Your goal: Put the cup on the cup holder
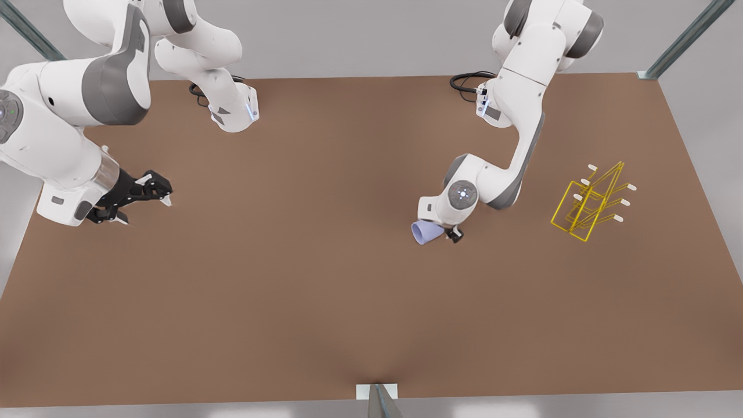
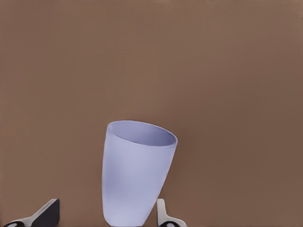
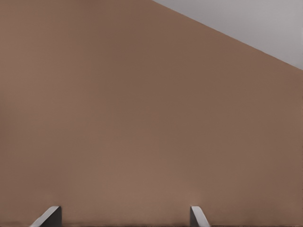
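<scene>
The lavender-blue cup [image 1: 425, 232] [image 2: 137, 175] leans tilted under the arm on the front view's right, its open mouth turned away from the wrist. My left gripper [image 1: 446, 233] [image 2: 107, 202] is open around the cup's base. One finger [image 2: 163, 215] touches the cup's side, while the other finger [image 2: 47, 215] stands a gap away from it. The yellow wire cup holder [image 1: 592, 200], with white-tipped prongs, stands on the table well toward the front view's right of the cup. My right gripper [image 1: 146, 210] [image 3: 125, 208] waits open above bare table at the front view's far left.
The brown table [image 1: 325, 290] stretches wide between the two arms. Both arm bases [image 1: 235, 113] [image 1: 493, 107] stand at its far edge. A metal post [image 1: 380, 400] rises at the middle of the near edge.
</scene>
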`<state>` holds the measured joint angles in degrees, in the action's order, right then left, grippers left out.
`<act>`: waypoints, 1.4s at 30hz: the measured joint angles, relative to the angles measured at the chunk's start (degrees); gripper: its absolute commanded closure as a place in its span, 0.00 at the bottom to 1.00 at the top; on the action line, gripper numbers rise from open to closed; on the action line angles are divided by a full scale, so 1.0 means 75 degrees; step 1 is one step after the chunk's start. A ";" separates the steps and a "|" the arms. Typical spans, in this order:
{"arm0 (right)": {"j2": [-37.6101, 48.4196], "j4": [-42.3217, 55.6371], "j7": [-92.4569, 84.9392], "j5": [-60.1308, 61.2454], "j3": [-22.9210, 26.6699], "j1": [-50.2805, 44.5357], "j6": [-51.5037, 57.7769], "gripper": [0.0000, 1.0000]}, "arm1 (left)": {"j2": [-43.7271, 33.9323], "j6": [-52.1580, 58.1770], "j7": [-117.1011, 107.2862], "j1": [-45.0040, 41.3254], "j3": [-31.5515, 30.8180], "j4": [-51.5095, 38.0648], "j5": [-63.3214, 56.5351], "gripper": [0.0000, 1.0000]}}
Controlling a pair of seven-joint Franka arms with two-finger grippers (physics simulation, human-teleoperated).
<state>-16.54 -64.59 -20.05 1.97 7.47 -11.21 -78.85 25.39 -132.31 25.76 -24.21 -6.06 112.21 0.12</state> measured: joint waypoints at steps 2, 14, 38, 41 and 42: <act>-0.0024 -0.0003 0.0182 -0.0139 -0.0002 0.0010 0.0036 0.00 | -0.0130 -0.0487 0.0280 0.0000 -0.0007 0.0327 0.0002 0.00; -0.0037 -0.0005 0.0937 -0.0320 -0.0003 0.0017 0.0114 0.00 | -0.0164 -0.1574 0.1203 -0.0205 -0.0049 0.0961 0.0060 0.00; -0.0039 -0.0004 0.1524 -0.0325 -0.0003 0.0031 0.0127 0.00 | 0.0615 -0.2244 0.1615 -0.0234 -0.0120 0.1038 0.0188 0.22; -0.0041 -0.0004 0.1556 -0.0325 -0.0003 0.0031 0.0127 0.00 | 0.0584 -0.2214 0.1597 -0.0238 -0.0117 0.0886 0.0178 0.21; -0.0041 -0.0005 0.1566 -0.0325 -0.0003 0.0031 0.0127 0.00 | 0.0579 -0.2021 0.1593 -0.0247 -0.0112 0.0601 0.0169 0.21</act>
<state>-16.84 -64.63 -8.30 -0.47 7.45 -10.98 -77.90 29.73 -147.46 37.71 -26.06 -6.90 116.72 1.39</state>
